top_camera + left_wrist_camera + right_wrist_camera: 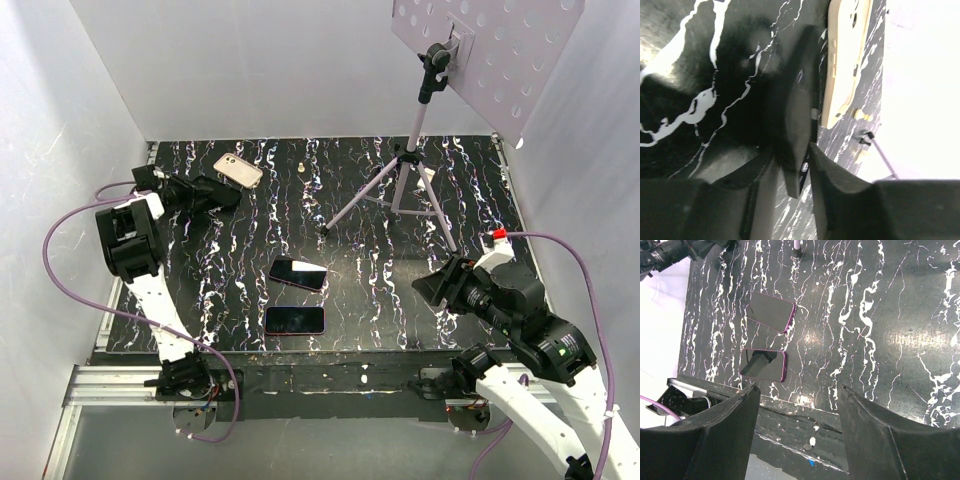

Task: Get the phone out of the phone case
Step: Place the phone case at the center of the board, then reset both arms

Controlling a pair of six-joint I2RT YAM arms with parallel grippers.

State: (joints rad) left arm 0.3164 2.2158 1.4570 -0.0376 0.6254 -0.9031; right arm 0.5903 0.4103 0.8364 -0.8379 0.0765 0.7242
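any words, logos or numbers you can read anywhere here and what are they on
No text can be read in any view.
far phone and near phone: dark screens, no text.
beige case: no logo visible.
board: only holes.
green mark on the right arm: too small to read.

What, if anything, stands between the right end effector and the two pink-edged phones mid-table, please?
Nothing visible does. Only bare table lies between the open right end effector and the nearer phone or farther phone; the tripod stands well behind.
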